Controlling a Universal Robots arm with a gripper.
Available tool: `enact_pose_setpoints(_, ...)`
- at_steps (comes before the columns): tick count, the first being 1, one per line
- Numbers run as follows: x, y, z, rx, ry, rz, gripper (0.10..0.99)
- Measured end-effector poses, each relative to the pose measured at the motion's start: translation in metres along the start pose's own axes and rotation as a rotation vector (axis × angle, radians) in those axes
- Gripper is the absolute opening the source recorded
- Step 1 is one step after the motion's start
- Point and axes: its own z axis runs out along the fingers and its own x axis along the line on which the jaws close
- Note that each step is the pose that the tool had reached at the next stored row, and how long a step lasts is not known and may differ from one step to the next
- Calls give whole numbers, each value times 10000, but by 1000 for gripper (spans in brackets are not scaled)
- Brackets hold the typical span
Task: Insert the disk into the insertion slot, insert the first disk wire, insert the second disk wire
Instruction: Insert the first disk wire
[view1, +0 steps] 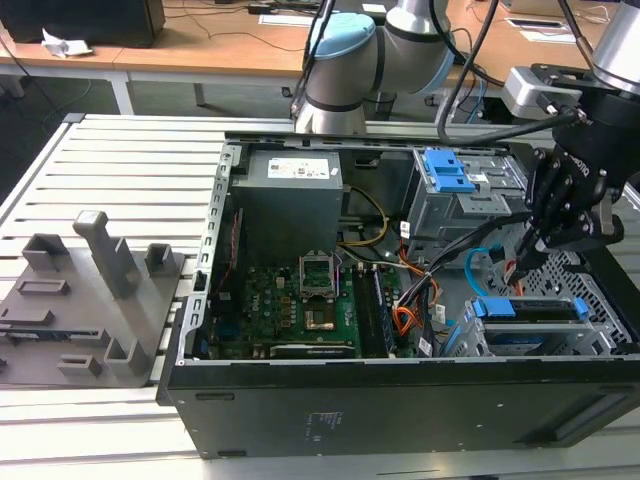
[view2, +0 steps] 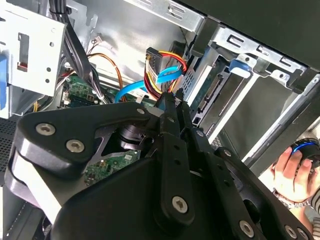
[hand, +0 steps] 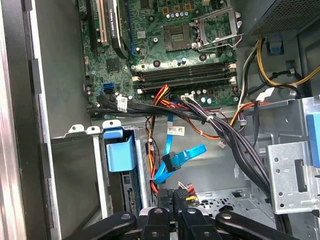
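Note:
The disk (view1: 530, 309), in its blue carrier, sits inside the insertion slot (view1: 585, 342), the grey cage at the case's front corner on the exterior view's right. Its blue tab (hand: 119, 150) and its connector edge (view2: 209, 93) face the gripper. My gripper (view1: 528, 250) (view2: 170, 102) (hand: 175, 197) hovers just behind the disk, shut on a black plug with red, yellow and orange wires, the first disk wire (hand: 186, 188). The second disk wire (hand: 175, 159) (view2: 145, 86) (view1: 478, 262), flat and light blue, loops loose beside the gripper, and its black end plug hangs free.
The open case holds a motherboard (view1: 300, 300), a power supply (view1: 290, 195) and a larger grey bay with blue latches (view1: 450, 180). Black cable bundles (hand: 235, 145) cross beside the gripper. A grey fixture block (view1: 90, 290) lies outside. A person's hand (view2: 290, 175) rests beyond the case.

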Motion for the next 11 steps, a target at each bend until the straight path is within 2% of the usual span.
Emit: enact_pose_setpoints(11, 211, -31, 16, 0, 0, 0, 161)
